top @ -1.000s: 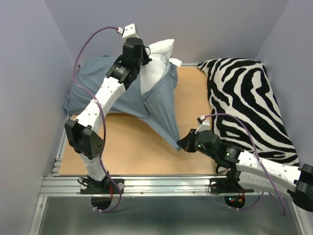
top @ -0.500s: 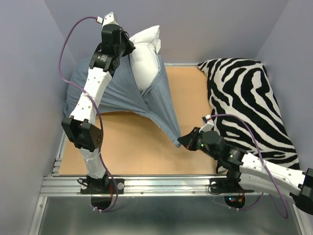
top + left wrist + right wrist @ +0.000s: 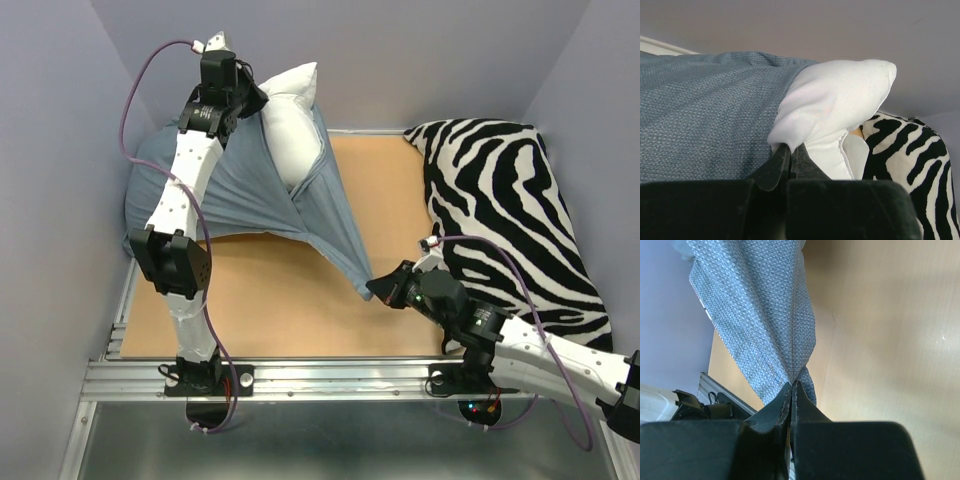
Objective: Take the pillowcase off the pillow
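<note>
Pillowcase (image 3: 240, 190) corner pinched by low right hand (image 3: 791, 386); raised left hand (image 3: 790, 152) clamps pillow (image 3: 285, 130) corner.

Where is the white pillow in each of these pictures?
Top external: top middle, the pillow sticks out of the pillowcase.
Left wrist: centre, pinched by the left end effector.
Right wrist: not in it.
Shared landmark: the pillowcase, in all three views.
</note>
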{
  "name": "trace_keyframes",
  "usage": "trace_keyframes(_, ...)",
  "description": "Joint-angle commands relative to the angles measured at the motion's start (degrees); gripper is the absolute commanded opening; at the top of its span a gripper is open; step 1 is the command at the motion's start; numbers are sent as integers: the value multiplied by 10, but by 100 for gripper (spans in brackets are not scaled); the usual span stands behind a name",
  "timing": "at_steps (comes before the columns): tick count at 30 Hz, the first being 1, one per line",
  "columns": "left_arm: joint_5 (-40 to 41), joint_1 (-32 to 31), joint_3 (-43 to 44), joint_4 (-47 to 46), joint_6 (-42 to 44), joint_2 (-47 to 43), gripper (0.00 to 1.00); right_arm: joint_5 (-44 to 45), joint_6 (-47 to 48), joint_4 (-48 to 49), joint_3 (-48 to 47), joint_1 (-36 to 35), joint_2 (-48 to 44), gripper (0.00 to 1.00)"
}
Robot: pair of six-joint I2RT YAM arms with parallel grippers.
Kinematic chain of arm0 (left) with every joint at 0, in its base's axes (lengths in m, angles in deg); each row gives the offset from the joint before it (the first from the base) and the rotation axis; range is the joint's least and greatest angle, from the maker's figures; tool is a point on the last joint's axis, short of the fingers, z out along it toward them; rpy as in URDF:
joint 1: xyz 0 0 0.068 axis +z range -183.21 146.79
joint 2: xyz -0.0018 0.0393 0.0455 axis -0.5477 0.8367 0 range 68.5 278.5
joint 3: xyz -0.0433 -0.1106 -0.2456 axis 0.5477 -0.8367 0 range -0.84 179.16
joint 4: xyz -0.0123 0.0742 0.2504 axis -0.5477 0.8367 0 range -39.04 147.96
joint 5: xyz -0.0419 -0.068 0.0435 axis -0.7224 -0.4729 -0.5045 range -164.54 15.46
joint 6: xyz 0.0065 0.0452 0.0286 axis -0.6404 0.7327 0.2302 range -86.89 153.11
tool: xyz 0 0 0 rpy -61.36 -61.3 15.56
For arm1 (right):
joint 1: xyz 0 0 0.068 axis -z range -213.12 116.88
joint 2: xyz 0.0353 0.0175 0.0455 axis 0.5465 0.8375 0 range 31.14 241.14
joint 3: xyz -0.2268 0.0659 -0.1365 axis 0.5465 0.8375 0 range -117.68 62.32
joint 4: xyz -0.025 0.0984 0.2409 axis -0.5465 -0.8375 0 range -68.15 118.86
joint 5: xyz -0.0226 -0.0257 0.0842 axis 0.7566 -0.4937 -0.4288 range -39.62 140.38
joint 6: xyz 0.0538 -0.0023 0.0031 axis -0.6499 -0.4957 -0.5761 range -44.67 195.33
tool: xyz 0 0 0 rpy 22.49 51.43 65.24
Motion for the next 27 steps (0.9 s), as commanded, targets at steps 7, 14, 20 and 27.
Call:
trace_keyframes(7,42,96,94,-56,-2,23,0,5,8,-179,25,-9,-47,1)
trace_keyframes(14,21,114,88,-52,-12,31,0,7,2,-198,25,-9,-71,1)
trace_keyframes(20,-7,135,88,-52,-19,38,0,15,5,-231,-1,-8,-81,0)
trace_keyframes(27,-23,148,90,-46,-23,42,0,28,4,-266,-24,-8,-111,1)
